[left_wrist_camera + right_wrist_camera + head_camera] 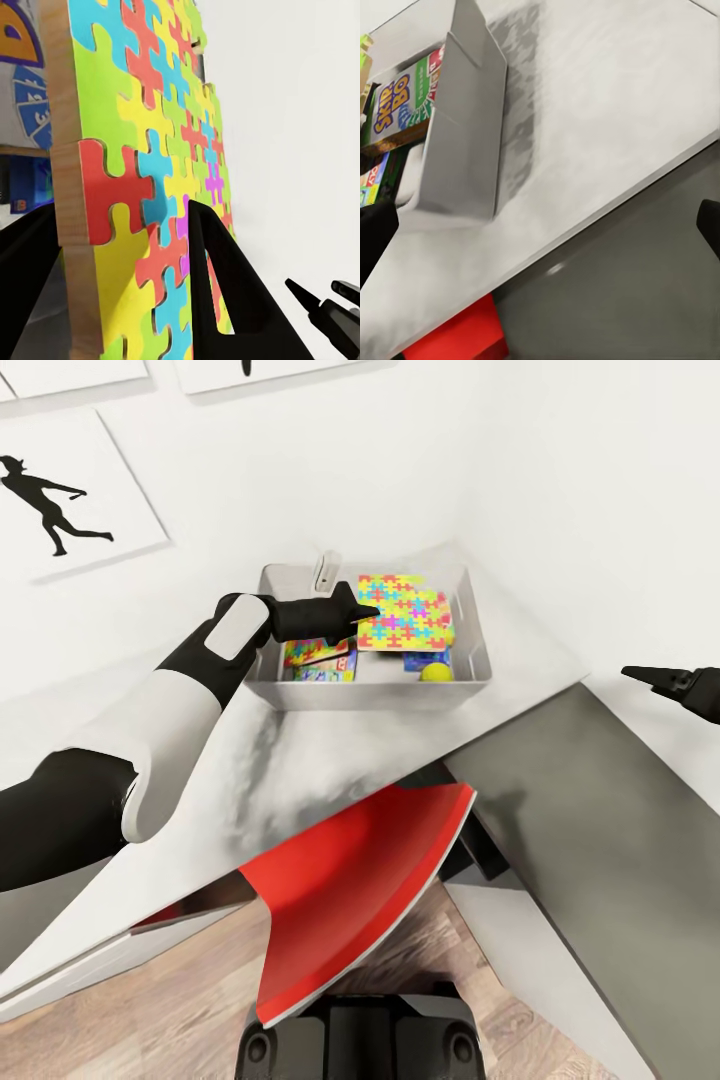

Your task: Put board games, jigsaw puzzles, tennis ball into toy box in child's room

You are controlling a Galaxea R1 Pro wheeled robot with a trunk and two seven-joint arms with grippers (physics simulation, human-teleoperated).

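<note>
We see the pale bench [330,760] below the left claw [362,610], and under that claw the grey toy box [370,693] sits directly on it, in the bench's far corner.

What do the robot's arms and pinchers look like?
The left arm has chunky black and white sections with smooth shells. The left gripper is black, with two pointed fingers. The right gripper is black and pointed too. No cables or markings show.

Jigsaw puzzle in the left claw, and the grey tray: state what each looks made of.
The multicoloured interlocking-piece jigsaw puzzle looks like wood with a matte painted face: its pale edge shows grain. The shallow light-grey rectangular tray looks like smooth plastic or painted board, with thin, plain, evenly coloured walls; which one is unclear.
</note>
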